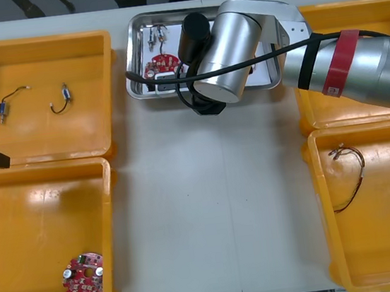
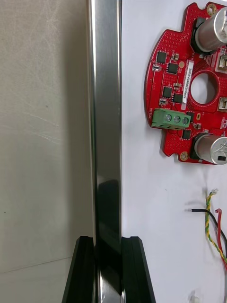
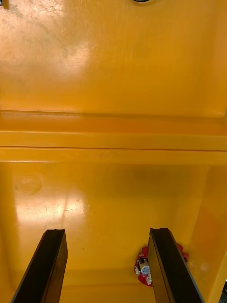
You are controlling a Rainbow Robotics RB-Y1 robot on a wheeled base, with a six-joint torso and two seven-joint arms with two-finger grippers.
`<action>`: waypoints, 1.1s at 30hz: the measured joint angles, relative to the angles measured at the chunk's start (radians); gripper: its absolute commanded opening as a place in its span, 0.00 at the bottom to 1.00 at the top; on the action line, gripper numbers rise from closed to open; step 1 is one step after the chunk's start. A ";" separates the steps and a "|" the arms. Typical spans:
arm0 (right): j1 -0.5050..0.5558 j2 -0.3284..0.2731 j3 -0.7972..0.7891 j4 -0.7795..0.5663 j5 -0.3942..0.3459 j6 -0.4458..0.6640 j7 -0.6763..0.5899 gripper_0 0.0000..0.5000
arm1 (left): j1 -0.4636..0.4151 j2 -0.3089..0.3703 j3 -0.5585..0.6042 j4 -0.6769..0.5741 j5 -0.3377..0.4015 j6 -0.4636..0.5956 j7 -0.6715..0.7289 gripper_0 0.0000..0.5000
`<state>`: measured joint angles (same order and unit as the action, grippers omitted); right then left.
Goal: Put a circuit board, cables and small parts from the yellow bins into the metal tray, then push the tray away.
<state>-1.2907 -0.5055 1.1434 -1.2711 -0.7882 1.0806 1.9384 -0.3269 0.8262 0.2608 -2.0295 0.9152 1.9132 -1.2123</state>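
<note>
The right gripper (image 2: pixel 108 242) is at the near edge of the metal tray (image 2: pixel 106 118), pinching its shiny rim. One black finger (image 2: pixel 84 270) stands outside over the table (image 2: pixel 42 118) and the other inside over the tray's white floor. The rim fills the whole gap between them, so the pincer is apart only by the wall's thickness. In the front view the right arm reaches across the table to the tray, which sits at the far edge between the yellow bins (image 1: pixel 33 42), and the arm's body covers the gripper. Inside the tray a round red circuit board (image 2: pixel 176 94) lies flat just beside the rim, well ahead of the fingers and apart from them. A red and yellow cable (image 2: pixel 211 222) and a black cable (image 2: pixel 202 210) lie on the white floor nearer the inner finger, touching neither finger. The left gripper (image 3: pixel 108 234) hangs at the table's left side above the left bins, spread wide with nothing between its fingers. A second circuit board (image 1: pixel 83 277) lies in the near left bin (image 1: pixel 40 222), and in the left wrist view it is partly hidden behind one finger.
</note>
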 measured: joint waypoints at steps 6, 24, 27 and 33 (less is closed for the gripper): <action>-0.001 0.000 0.000 0.001 0.000 -0.001 0.000 0.27 | 0.000 0.000 0.000 0.000 0.000 0.000 0.000 1.00; -0.003 0.000 -0.003 0.017 -0.063 0.008 0.000 1.00 | 0.000 0.000 0.000 0.000 0.000 0.000 0.000 1.00; -0.003 0.000 -0.017 0.015 -0.064 0.049 0.000 1.00 | 0.000 0.000 0.000 0.000 0.000 0.000 0.000 1.00; -0.003 0.000 -0.057 -0.026 -0.065 0.170 0.000 1.00 | 0.000 0.000 0.000 0.000 0.000 0.000 0.000 1.00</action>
<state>-1.2940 -0.5055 1.0861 -1.2976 -0.8534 1.2510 1.9384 -0.3269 0.8262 0.2608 -2.0296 0.9152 1.9132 -1.2123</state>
